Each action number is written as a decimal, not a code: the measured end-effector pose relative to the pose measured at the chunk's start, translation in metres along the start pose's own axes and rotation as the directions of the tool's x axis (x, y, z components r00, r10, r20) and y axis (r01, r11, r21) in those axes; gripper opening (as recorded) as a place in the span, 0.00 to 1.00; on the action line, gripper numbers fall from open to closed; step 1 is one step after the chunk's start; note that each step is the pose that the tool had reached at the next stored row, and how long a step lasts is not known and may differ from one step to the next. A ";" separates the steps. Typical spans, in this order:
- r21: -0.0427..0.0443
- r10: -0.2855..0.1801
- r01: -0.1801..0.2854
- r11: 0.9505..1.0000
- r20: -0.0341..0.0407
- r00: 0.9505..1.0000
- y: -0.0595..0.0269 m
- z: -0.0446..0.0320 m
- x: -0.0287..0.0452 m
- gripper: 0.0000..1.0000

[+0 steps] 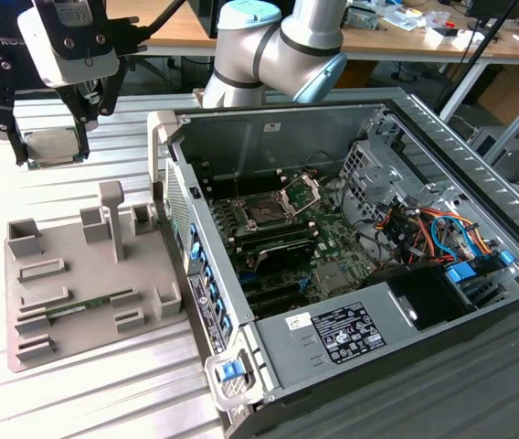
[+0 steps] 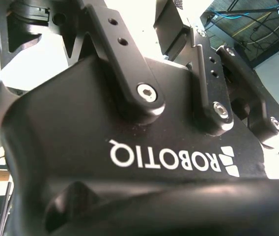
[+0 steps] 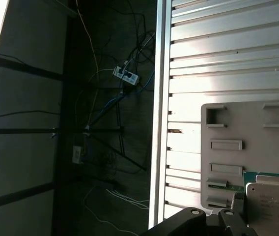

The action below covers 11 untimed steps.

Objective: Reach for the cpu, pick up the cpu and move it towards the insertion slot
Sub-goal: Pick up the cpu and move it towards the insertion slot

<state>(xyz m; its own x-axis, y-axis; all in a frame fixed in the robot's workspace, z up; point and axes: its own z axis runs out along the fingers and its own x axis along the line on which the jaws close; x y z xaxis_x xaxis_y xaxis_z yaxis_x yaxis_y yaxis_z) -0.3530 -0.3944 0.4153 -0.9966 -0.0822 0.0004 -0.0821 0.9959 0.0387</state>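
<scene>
In the exterior view, the cpu [image 1: 52, 145], a flat silvery square chip, hangs in the air at the far left, above the back edge of the grey fixture tray [image 1: 36, 315]. My gripper [image 1: 51, 154] is shut on it, one black finger on each side. The first wrist view shows the cpu [image 3: 273, 204] close up, beside a fingertip [image 3: 229, 220]. The insertion slot [image 1: 264, 213] lies on the motherboard inside the open computer case [image 1: 269, 137], well to the exterior view's right of the chip. Its silver hinged frame [image 1: 301, 193] stands raised.
A thin green memory stick [image 1: 84, 306] lies in the grey fixture tray, which has upright posts [image 1: 111, 219]. The case's side wall [image 1: 170, 197] stands between tray and motherboard. Cables [image 1: 433, 233] fill the case's right side. The ribbed metal tabletop [image 3: 228, 59] ends at an edge [image 3: 159, 123].
</scene>
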 end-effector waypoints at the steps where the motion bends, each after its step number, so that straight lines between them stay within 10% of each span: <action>1: 0.000 0.000 0.000 1.000 0.000 1.000 0.0000 0.0000 -0.0002 0.55; 11: 0.000 0.000 0.000 1.000 0.000 1.000 -0.0006 0.0000 -0.0068 0.55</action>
<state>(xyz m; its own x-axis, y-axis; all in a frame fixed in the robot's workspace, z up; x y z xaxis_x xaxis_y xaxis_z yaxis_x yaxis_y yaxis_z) -0.3462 -0.3944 0.4152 -0.9966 -0.0823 0.0004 -0.0822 0.9959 0.0388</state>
